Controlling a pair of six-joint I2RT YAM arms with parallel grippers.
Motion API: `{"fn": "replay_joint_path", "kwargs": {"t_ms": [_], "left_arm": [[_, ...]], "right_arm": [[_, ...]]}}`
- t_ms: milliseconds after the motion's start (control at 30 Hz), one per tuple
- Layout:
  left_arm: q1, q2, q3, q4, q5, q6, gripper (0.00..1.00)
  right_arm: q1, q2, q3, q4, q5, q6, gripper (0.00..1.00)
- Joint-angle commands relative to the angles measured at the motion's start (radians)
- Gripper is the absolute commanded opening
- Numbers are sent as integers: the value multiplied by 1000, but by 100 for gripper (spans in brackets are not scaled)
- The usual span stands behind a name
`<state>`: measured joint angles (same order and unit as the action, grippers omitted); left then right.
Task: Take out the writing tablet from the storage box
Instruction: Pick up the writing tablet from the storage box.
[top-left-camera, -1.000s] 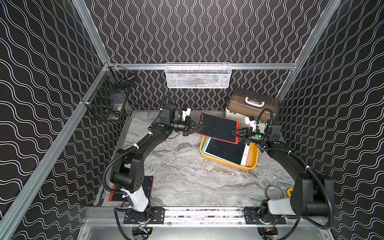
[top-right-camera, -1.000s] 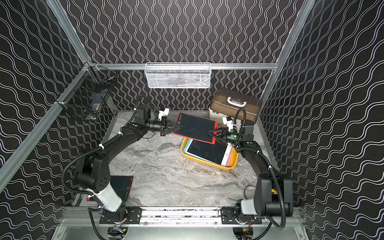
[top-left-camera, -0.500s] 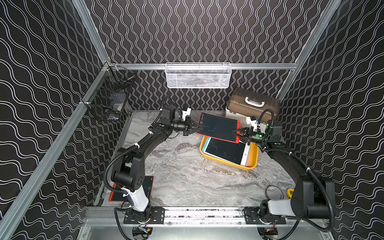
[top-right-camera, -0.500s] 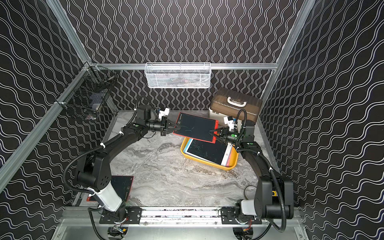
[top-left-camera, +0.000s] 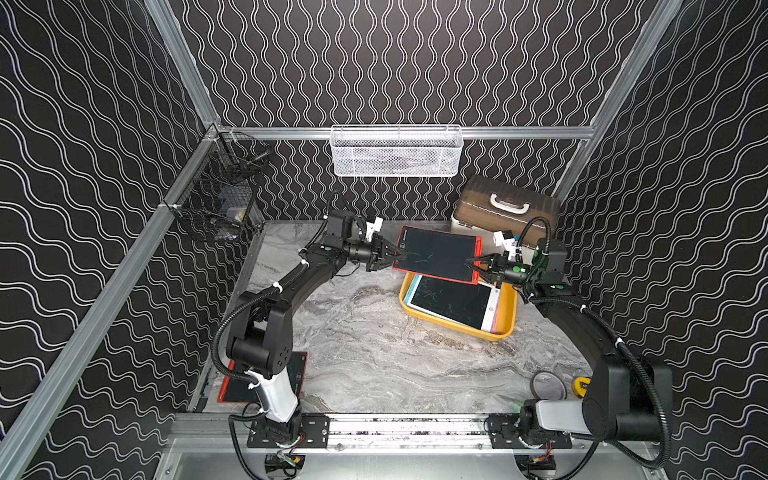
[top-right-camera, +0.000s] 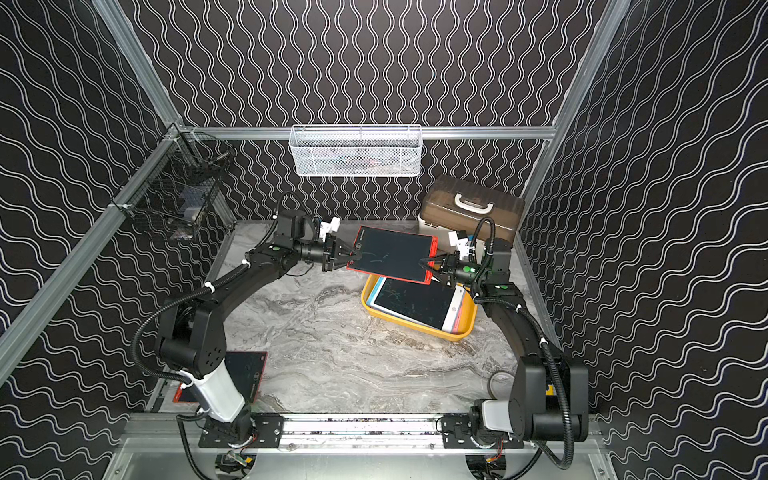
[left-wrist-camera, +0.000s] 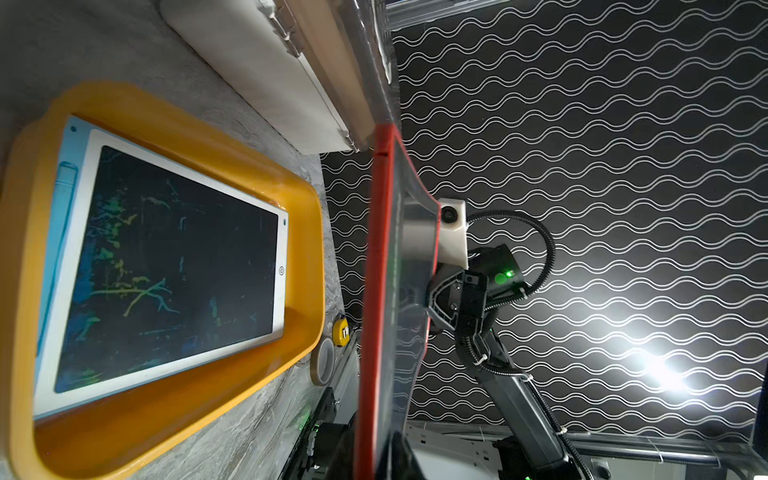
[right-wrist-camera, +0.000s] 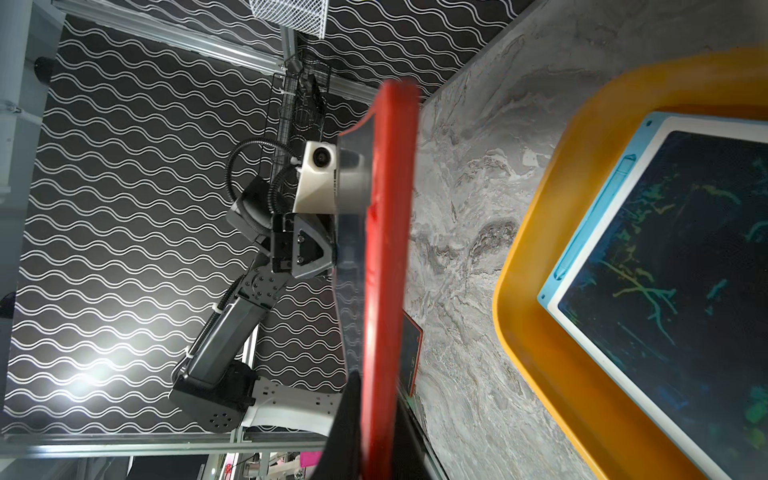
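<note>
The writing tablet (top-left-camera: 436, 257) (top-right-camera: 390, 255), red-framed with a dark screen, hangs in the air above the far end of the yellow storage box (top-left-camera: 453, 330) (top-right-camera: 415, 329). My right gripper (top-left-camera: 473, 264) (right-wrist-camera: 374, 395) is shut on its right edge. At the tablet's left edge is my left gripper (top-left-camera: 397, 256) (left-wrist-camera: 382, 449), one finger on each side; whether they still press is unclear. Inside the box lies a white-framed tablet (top-left-camera: 453, 301) on a blue one.
A cream case with a brown lid (top-left-camera: 505, 208) stands behind the box. A white mesh basket (top-left-camera: 395, 151) and a black wire basket (top-left-camera: 220, 195) hang on the walls. Another red tablet (top-left-camera: 297, 374) lies by the left arm's base. A tape roll (top-left-camera: 548, 384) sits front right.
My right gripper's jaws have closed onto the tablet's right edge. The tablet and both arms have barely shifted.
</note>
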<state>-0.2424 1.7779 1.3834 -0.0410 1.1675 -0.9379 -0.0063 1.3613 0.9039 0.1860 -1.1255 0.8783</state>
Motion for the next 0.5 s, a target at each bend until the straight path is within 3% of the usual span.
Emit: {"fn": "replay_joint_path", "kwargs": {"t_ms": [0, 300, 467], "left_arm": [[0, 4, 16, -14, -6, 37, 29], [0, -8, 50, -123, -59, 116, 64], [1, -47, 70, -247, -184, 195, 85]], "right_arm": [[1, -5, 11, 8, 21, -15, 5], [-6, -16, 24, -59, 42, -48, 0], [-12, -33, 36, -127, 68, -80, 0]]}}
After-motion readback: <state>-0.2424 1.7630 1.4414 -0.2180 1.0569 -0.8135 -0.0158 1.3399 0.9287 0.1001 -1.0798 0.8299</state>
